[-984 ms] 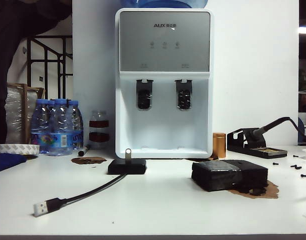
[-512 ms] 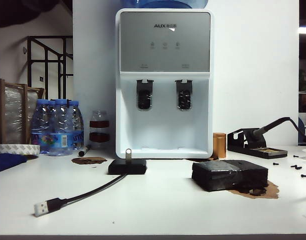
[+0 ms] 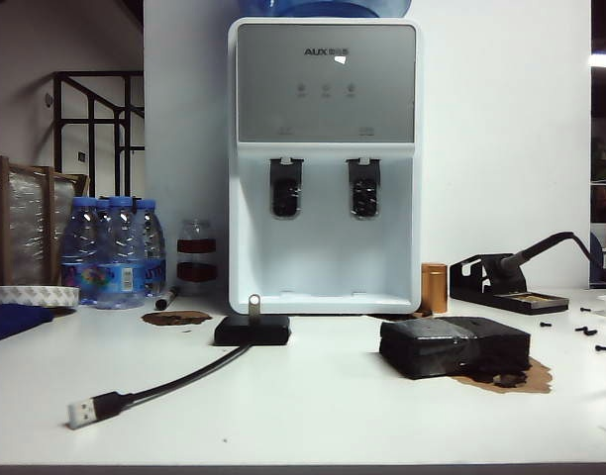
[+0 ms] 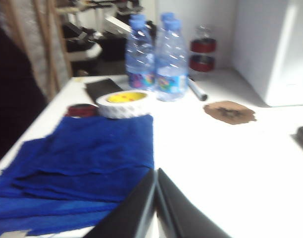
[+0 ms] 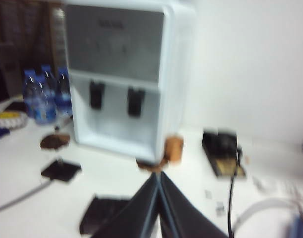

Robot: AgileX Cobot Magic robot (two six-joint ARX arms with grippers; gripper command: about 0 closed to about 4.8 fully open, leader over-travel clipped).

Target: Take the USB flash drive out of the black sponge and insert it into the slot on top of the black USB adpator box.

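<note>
Exterior view: no arm or gripper in sight. USB flash drive (image 3: 253, 305) upright, loop end up, plugged into the top of the black USB adpator box (image 3: 252, 330), just before the foot of the water dispenser (image 3: 325, 163). Slot itself hidden under the drive. Black cable (image 3: 179, 378) running from the box toward the near left, ending in a silver plug (image 3: 79, 413). Black sponge (image 3: 454, 346) well to the right of the box, on a brown stain, bare white table (image 3: 323, 406) between the two and along the near edge. Soldering iron stand (image 3: 506, 284) behind the sponge at far right; water bottles (image 3: 111, 251) at far left.

Left wrist view: left gripper (image 4: 156, 174) low over the table's left part, fingers pressed together, nothing between them. Blue cloth (image 4: 77, 171) just beside the tips, tape roll (image 4: 124, 104) and bottles beyond. Open white surface on the other side, up to a brown stain (image 4: 229, 111).

Right wrist view, blurred: right gripper (image 5: 159, 177) raised above the table, fingers together and empty, aimed toward the dispenser. Sponge (image 5: 103, 214) beneath and beside the tips, apart from them. Adaptor box (image 5: 61, 171) farther off, clear table around it.
</note>
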